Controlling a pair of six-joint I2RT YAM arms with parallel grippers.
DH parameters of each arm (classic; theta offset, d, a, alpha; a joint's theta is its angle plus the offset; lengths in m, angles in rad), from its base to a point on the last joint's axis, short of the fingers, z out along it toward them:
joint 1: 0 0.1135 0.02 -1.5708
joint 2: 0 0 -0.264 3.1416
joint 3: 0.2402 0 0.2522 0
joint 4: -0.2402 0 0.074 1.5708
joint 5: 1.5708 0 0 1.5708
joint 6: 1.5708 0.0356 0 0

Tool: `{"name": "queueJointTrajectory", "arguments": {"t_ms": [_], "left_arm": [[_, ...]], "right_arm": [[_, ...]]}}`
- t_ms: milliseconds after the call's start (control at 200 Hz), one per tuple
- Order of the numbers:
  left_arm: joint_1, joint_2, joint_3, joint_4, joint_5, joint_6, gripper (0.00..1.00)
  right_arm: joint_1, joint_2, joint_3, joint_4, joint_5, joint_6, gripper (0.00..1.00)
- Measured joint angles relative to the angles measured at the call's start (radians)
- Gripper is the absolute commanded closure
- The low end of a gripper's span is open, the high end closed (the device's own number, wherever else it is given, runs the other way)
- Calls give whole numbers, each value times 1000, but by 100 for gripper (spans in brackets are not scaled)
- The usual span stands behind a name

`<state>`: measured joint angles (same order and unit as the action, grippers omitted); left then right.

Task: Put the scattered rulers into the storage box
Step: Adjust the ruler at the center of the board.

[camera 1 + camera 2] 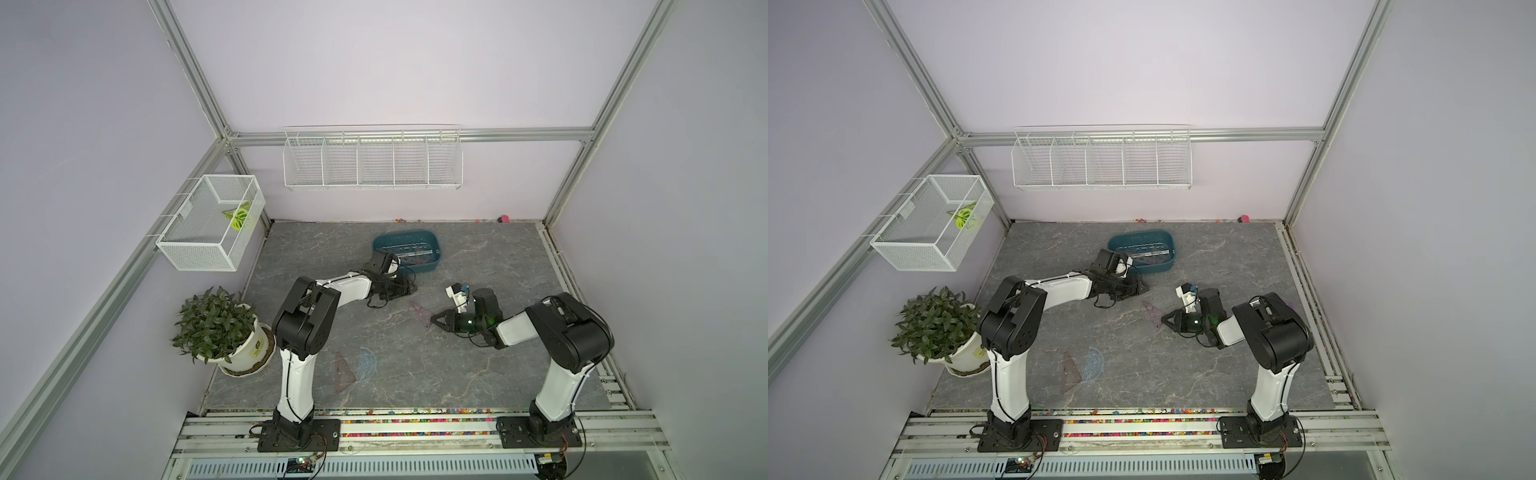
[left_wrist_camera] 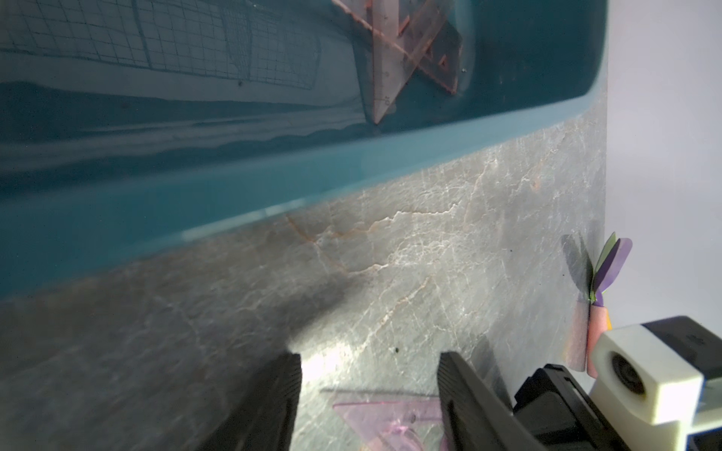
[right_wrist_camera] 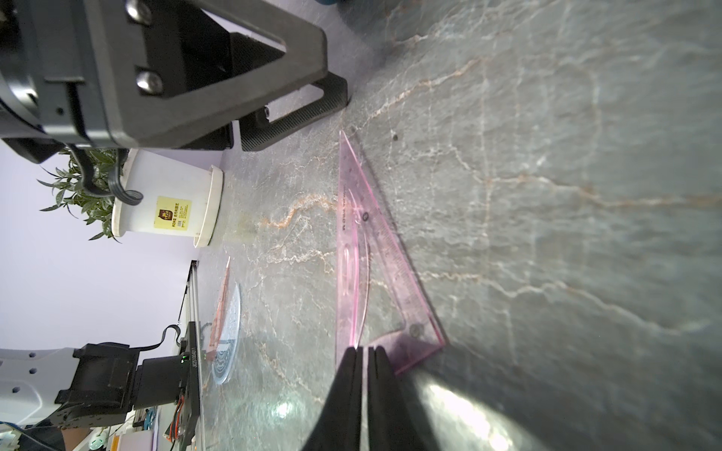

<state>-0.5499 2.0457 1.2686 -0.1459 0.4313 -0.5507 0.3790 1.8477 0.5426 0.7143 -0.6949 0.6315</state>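
Observation:
A pink see-through triangle ruler point(image 1: 419, 313) point(image 3: 359, 242) sits mid-table, its shadow a little apart from it. My right gripper point(image 1: 433, 320) point(image 3: 363, 349) is shut on its near corner, one finger over and one under. My left gripper point(image 1: 411, 289) point(image 2: 369, 359) stands open at the ruler's far tip point(image 2: 386, 418), which is not yet between its fingers. Just behind is the teal storage box point(image 1: 436, 245) point(image 2: 195, 203), holding clear strips point(image 1: 409, 251) and brownish triangles point(image 2: 410, 50). A brownish triangle point(image 1: 344, 372) and a bluish protractor point(image 1: 368, 361) lie flat near the front.
A potted plant point(image 1: 224, 328) stands at the table's left edge. A white mesh basket point(image 1: 212, 222) hangs on the left wall and a wire rack point(image 1: 372, 160) on the back wall. A small pink item point(image 1: 504, 218) lies at the back edge.

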Motion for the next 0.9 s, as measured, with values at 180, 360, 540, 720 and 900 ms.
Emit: {"name": "queueJointTrajectory", "arguments": {"t_ms": [180, 360, 540, 720, 900], "left_arm": [[-3, 0, 2, -12, -3, 34, 38], [-27, 2, 17, -41, -13, 61, 38], [-48, 2, 17, -50, -5, 76, 37], [-47, 1, 14, -49, 5, 83, 38], [-47, -5, -1, -45, 34, 83, 39]], "right_arm": [[0, 2, 0, 3, -2, 4, 87], [-2, 4, 0, 9, -1, 14, 87], [-2, 6, 0, 19, 1, 27, 87], [-3, 10, 0, 31, 6, 34, 87], [-3, 14, -1, 45, 7, 35, 87]]}}
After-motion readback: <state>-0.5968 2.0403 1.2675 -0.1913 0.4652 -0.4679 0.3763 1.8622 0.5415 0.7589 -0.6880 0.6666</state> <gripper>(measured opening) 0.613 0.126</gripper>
